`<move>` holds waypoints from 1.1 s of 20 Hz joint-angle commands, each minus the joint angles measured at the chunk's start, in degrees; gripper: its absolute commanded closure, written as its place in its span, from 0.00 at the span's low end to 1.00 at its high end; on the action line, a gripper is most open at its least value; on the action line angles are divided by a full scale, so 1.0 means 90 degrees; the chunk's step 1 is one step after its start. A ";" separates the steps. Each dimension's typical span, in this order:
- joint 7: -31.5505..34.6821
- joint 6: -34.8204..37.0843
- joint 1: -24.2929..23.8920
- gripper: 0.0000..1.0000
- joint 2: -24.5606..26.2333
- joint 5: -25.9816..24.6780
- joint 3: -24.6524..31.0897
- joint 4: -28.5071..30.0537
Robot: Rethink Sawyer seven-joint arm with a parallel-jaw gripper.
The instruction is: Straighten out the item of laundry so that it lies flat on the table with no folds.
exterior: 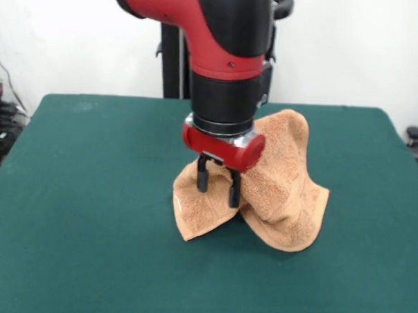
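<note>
Broadly, we take the table [89, 193] as our anchor: its dark green cloth fills nearly all we see, and the towel [283, 194] sits a little right of its middle, well apart from every edge. Above the towel the red and black arm [221, 46] comes straight down from the table's far side, hiding part of the cloth behind it. The towel is far from flat: its far part is heaped up into a peak beside the wrist, and two flaps spread onto the table toward us, one at the near left and one at the near right, with a crease between them. We see the gripper [217, 184] at that crease, its two black fingers [234, 189] set slightly apart and reaching down to the fabric; whether they pinch any of it we cannot tell. We judge the work to be in its middle step, a grasp or drag on the bunched part. Next, we think, the raised fold must be drawn outward and laid down, without dragging the flat flaps into new wrinkles.
</note>
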 commanded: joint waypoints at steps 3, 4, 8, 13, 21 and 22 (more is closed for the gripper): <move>0.1534 0.1124 0.0693 0.00 0.1045 -0.0446 -0.0674 -0.0676; 0.1571 0.1239 0.0735 0.00 0.1072 -0.0470 -0.0785 -0.0749; 0.1698 0.1227 0.0845 0.00 0.1034 -0.0413 -0.1025 -0.0712; 0.1970 0.0985 0.0976 0.00 0.1177 -0.0175 -0.1316 -0.0841; 0.2113 0.0787 0.1089 0.00 0.1317 0.0126 -0.1255 -0.0819; 0.2093 0.0777 0.1073 0.00 0.1330 0.0161 -0.1200 -0.0799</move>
